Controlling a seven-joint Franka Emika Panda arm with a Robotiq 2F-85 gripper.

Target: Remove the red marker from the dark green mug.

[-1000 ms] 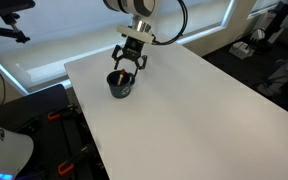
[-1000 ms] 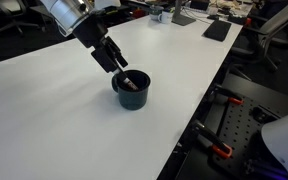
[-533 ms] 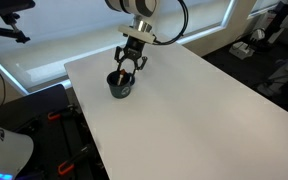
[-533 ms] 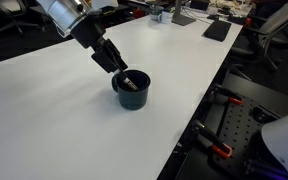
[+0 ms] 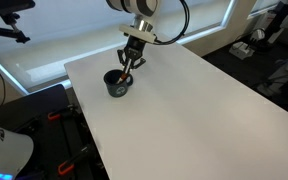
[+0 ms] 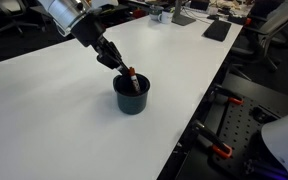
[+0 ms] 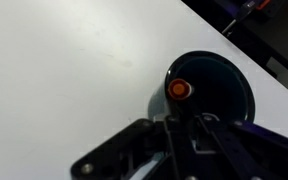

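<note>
In an exterior view the dark green mug (image 5: pixel 117 84) stands on the white table (image 5: pixel 184 115), with the gripper (image 5: pixel 130 64) just above its rim; the fingers look drawn together beside the red marker (image 5: pixel 127 73), which leans up out of the mug; in an exterior view from another side the gripper (image 6: pixel 120 66) comes in slanted over the mug (image 6: pixel 131 96), the fingertips beside the upper part of the marker (image 6: pixel 132 77), whose lower part is inside the mug, hidden by the wall; in the wrist view I look down into the mug (image 7: pixel 224 95) and see a round red end of the marker (image 7: pixel 179 89) against the inner wall, just beyond my fingertips (image 7: pixel 172 130); my judgement: I should first clamp the marker and then pull along the marker's own slant, up and away from the mug, going sideways only once the lower end is above the rim; nothing holds the mug, so a sideways drag could tip it
</note>
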